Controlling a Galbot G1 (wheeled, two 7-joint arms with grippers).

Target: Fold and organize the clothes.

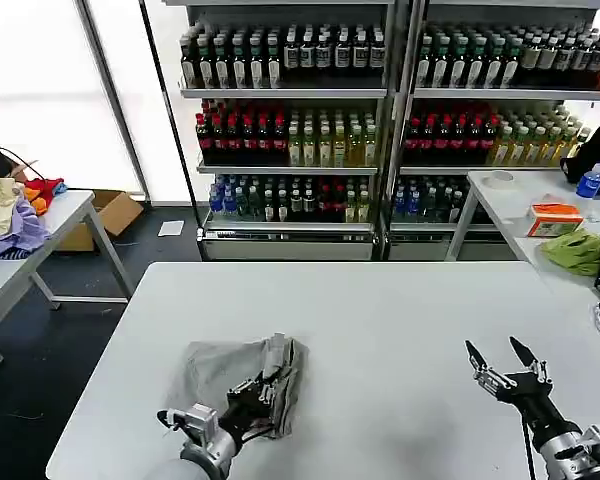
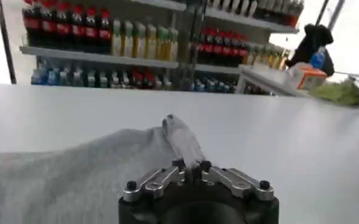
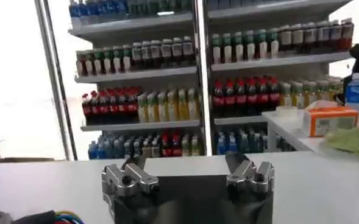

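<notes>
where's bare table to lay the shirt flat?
Bare patches: the middle, between the grey shirt and the open right gripper, and the whole far half of the white table toward the drink shelves. Crowded: the near-left part, where the left gripper is shut on the bunched shirt.

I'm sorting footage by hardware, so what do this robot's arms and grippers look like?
Both are alike. The left gripper and right gripper each have two slim black pointed fingers on silver-grey metal linkages with black bolt heads, mounted on a black body. The wrists behind are silver-grey cylinders with black sections. A black cable runs beside the right arm, and the right wrist view catches a bundle of multicoloured wires at its edge.
</notes>
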